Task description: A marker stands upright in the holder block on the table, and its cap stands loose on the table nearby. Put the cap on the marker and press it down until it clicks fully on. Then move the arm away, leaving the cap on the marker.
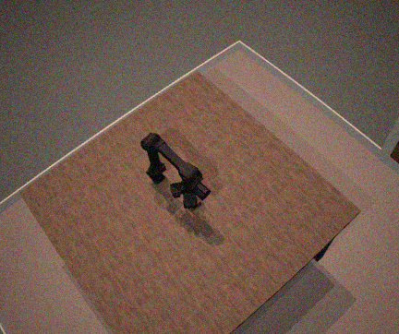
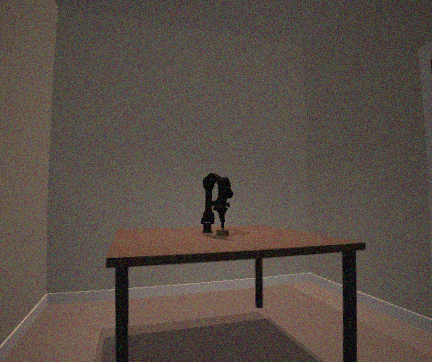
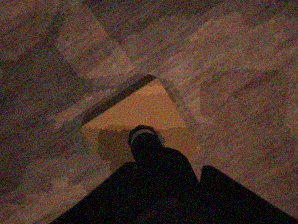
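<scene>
The fingers [image 2: 222, 220] are closed around the dark cap [image 3: 173, 159], directly above the holder block [image 2: 223, 233] [image 3: 142, 107] on the table [image 1: 254, 208] [image 2: 175, 246]. The marker [image 3: 144, 139] stands upright in the block, its upper end meeting the cap's outline in the wrist view; whether the cap is seated cannot be told.
</scene>
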Action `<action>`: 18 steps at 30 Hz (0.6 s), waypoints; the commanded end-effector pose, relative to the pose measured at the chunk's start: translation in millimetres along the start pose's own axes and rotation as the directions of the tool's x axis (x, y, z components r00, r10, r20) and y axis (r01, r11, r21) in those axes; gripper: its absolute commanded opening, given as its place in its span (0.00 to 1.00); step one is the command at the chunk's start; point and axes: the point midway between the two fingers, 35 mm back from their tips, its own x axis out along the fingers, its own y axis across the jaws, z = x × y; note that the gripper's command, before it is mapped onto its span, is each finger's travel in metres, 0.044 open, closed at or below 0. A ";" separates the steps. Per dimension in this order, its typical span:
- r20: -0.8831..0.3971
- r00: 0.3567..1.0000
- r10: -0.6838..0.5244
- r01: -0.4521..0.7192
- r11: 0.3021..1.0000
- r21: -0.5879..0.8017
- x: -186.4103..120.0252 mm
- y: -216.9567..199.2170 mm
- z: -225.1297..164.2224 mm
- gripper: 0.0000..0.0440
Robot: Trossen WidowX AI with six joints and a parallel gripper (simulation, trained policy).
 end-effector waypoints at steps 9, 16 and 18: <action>0.011 0.999 -0.031 0.031 0.999 -0.036 24.2 -1.2 2.1 0.00; 0.011 0.999 -0.032 0.033 0.999 -0.039 25.9 -1.2 2.2 0.00; 0.011 0.999 -0.033 0.033 0.999 -0.039 26.1 -1.2 2.2 0.00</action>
